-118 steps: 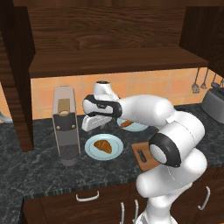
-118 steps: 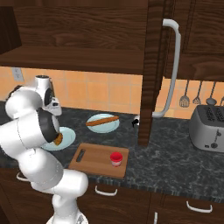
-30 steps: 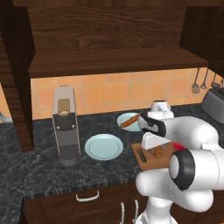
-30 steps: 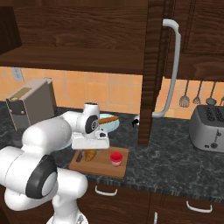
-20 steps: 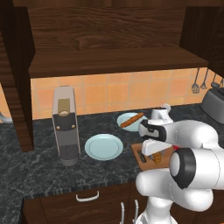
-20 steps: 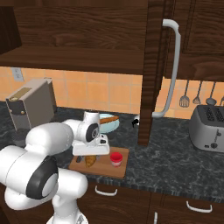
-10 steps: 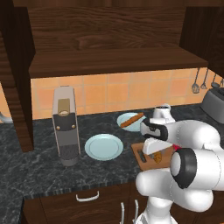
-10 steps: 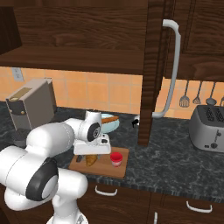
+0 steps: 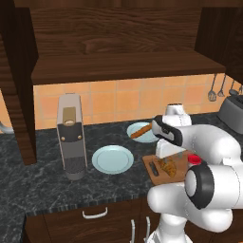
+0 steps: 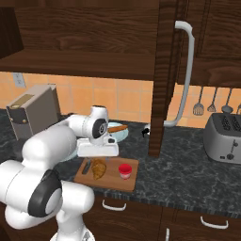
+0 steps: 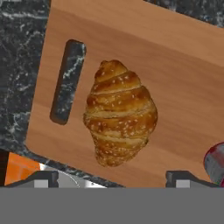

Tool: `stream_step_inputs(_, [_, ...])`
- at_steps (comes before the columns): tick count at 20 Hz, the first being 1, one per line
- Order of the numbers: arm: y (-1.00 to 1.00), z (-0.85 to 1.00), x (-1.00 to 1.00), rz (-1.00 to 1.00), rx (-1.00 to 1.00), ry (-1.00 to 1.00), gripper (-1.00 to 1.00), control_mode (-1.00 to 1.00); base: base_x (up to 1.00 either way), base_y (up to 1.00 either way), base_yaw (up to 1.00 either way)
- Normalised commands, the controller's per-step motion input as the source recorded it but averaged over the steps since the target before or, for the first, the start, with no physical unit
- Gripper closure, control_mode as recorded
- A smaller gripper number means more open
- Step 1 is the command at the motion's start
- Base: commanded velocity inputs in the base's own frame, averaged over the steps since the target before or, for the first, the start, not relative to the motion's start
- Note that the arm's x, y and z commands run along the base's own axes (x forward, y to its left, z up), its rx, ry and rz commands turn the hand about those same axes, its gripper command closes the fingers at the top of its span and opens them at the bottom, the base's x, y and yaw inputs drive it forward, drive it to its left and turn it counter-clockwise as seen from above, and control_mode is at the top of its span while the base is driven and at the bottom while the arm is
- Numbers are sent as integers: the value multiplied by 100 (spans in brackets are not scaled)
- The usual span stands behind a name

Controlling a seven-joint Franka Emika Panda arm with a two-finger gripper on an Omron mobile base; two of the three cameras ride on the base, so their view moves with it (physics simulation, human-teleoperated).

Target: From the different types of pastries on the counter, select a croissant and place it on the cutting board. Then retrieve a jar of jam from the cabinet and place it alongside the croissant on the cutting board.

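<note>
- Croissant [image 11: 119, 113] lies flat on the cutting board [image 11: 175, 74], just beside the dark slot handle [image 11: 67, 87]; nothing touches it.
- Gripper [image 10: 97, 151] hangs directly above the croissant, apart from it. In the hand view the finger tips [image 11: 43, 178] sit wide apart at the bottom edge, with nothing between them: hand is open and empty.
- Jar of jam [image 10: 124, 171] stands upright on the same board, near the croissant but not touching. Its red lid shows at the edge of the hand view.
- Judgement: both items sit on the board, so the placing looks done; the step in hand is clearing the arm away.
- To do it well: lift straight up first, keeping the fingers spread, so neither tip drags the croissant or swings sideways into the jar. Only then move clear, minding the cabinet [image 9: 123, 52] shelf overhead.
- Count, pastries: two. One croissant on the board, one long stick [image 9: 141, 131] on the far plate [image 9: 151, 138].
- Count, pale-blue plates: two. The near plate [image 9: 113, 159] is bare.
- Count: one board, one jar, one toaster [image 10: 227, 137] on the counter [image 10: 197, 169], one tall grey appliance [image 9: 70, 136].
</note>
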Motion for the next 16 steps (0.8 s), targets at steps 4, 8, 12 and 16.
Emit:
stream_step_inputs(4, [-17,70,-33,-1,0,6,-100,-100,0,0,0])
stream_step_inputs(8, [-50,28,-39,-1,0,0,-100,-100,0,0,0])
stream_step_inputs(12, [-58,20,-81,0,0,-1,-100,-100,0,0,0])
stream_step_inputs(16, [-37,3,-100,0,0,-9,-100,-100,0,0,0])
